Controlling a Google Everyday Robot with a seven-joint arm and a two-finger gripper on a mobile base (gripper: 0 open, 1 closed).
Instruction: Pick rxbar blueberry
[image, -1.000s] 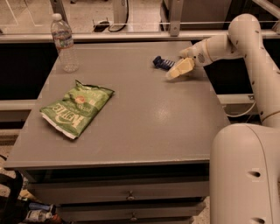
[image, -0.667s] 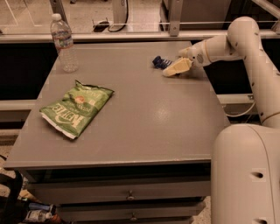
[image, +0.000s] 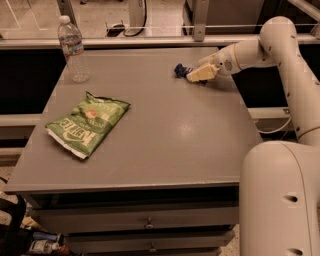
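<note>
Currently gripper (image: 196, 76) low over table (image: 165, 150), upper right of frame, tip right against rxbar blueberry (image: 180, 69). Bar on tabletop near far edge, partly hidden behind gripper. Claw open or closed: cannot tell. Green chip bag (image: 87, 124) flat, centre left. Water bottle (image: 73, 49) upright, upper left.

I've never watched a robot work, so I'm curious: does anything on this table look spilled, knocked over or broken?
Nothing stands out. The water bottle stands upright at the far left corner, the green chip bag lies flat, and the robot's hand is at the small blue snack bar near the far right edge.
</note>
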